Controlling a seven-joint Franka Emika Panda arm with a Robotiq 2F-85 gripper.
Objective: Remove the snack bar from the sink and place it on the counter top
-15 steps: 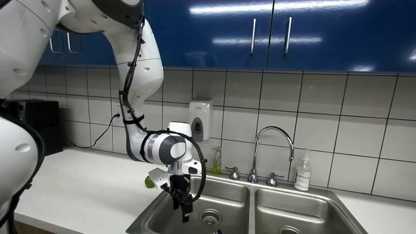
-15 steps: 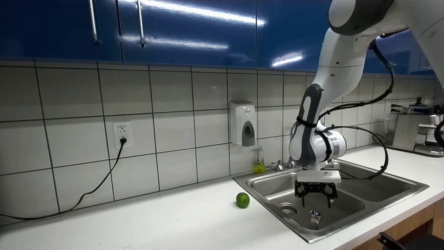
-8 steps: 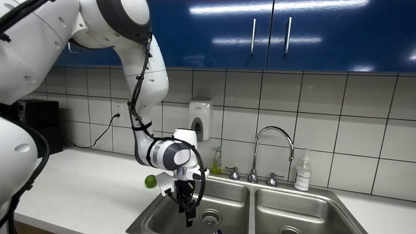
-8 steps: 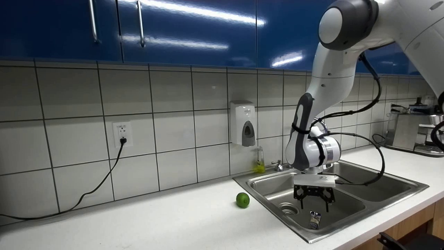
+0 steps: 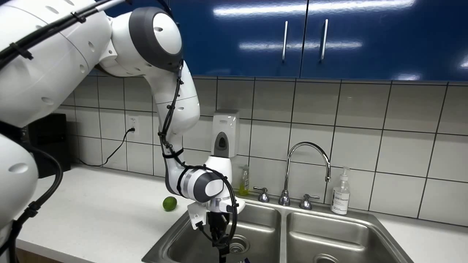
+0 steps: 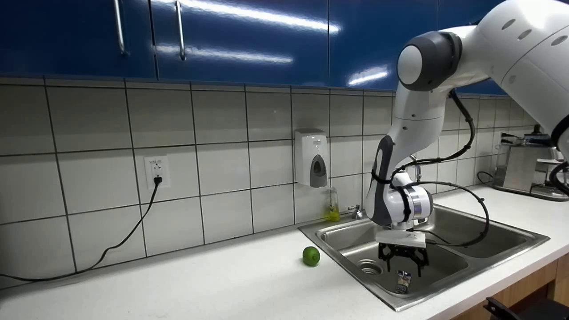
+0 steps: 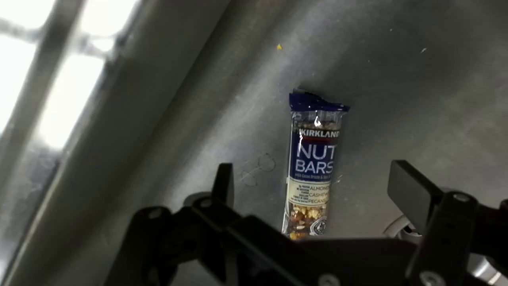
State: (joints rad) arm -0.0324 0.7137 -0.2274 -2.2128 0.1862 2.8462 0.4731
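The snack bar, in a blue, cream and clear wrapper, lies flat on the floor of the sink basin in the wrist view. Its lower end is hidden behind the gripper body. It also shows in an exterior view; only a tip of it shows at the bottom of an exterior view. My gripper is open and empty. It points down above the bar, with one finger on each side of it, apart from it. It also shows over the near basin of the steel sink. The white counter top lies beside the sink.
A green lime sits on the counter beside the sink rim. A divider parts the two basins. A chrome faucet, a white pump bottle and a yellow-green bottle stand behind the sink. The basin wall slopes up beside the bar.
The arm has reached forward and lowered the open gripper toward the basin floor, closer to the snack bar. The snack bar and the lime have not moved.
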